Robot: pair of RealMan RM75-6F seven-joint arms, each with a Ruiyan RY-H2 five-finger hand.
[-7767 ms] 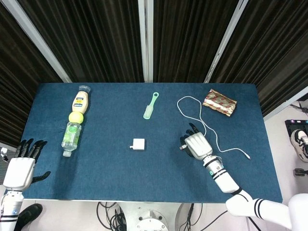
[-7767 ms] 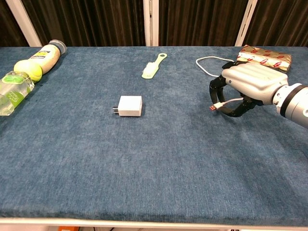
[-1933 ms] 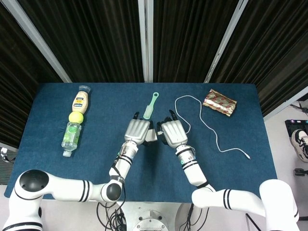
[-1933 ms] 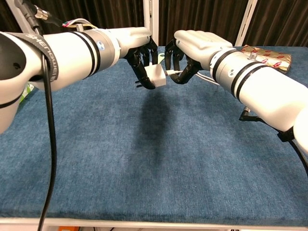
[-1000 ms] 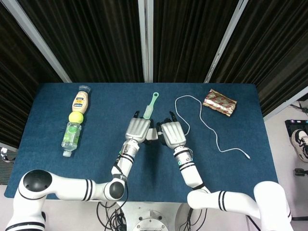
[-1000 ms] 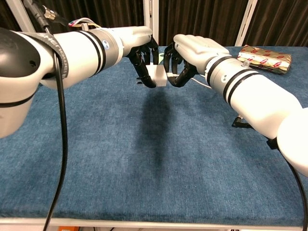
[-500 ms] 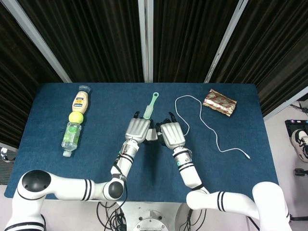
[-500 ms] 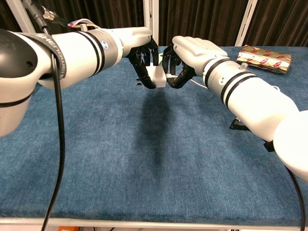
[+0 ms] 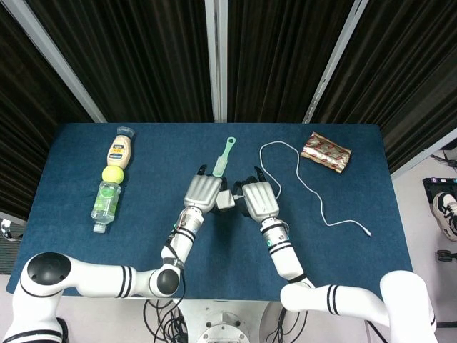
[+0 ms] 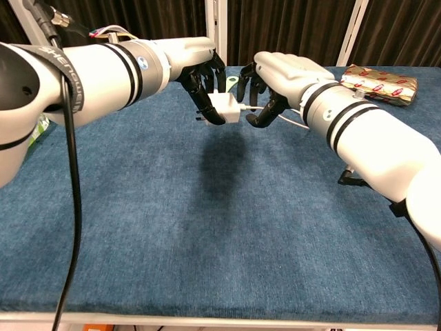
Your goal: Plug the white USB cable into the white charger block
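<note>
green brush (image 9: 223, 157) behind hands, bottles (image 9: 112, 179) left, snack packet (image 9: 326, 152) right

Only one bit of legible text for you in either view. Squeeze bottle (image 9: 118, 151): label w/ dark print, too small to read. Clear bottle (image 9: 106, 201): green label, print unreadable. Snack packet (image 9: 326, 151): red and gold pattern, lettering can't be made out from the head cam; chest cam shows red marks on it (image 10: 380, 81), too blurred to read. Arm cuffs: small round marks, and "SHENGWEI" on the left arm's strap. No other nos., brand names or signs you can read.
</note>
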